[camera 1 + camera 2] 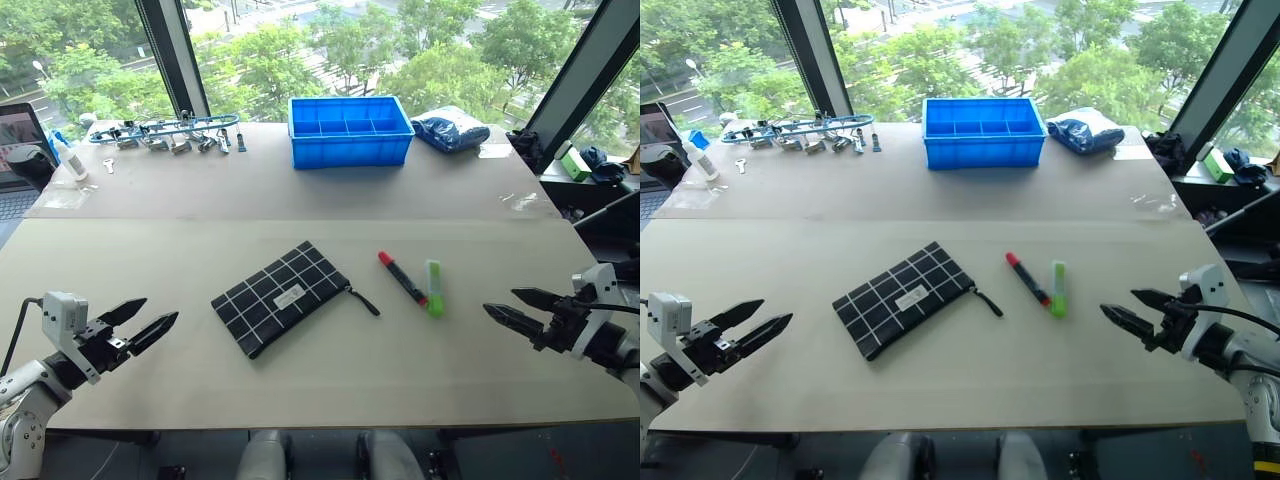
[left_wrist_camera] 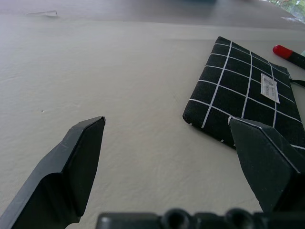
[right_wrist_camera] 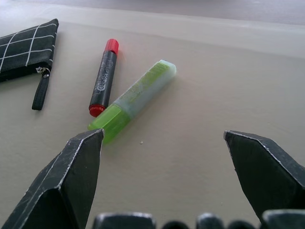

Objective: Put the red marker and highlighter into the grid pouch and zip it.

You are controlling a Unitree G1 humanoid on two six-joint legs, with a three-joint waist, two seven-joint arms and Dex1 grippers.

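Pale tabletop: red marker and highlighter are laid at three o'clock of the closed grid pouch, reachable; left gripper and right gripper are held agape, empty.

Both arms reach in from the near corners, 1 at each side. The left gripper, black with 2 tapered fingers on a white wrist block, angles inward toward the right, jaws spread wide and empty. The right gripper mirrors it, angled left, jaws equally wide, holding nothing.
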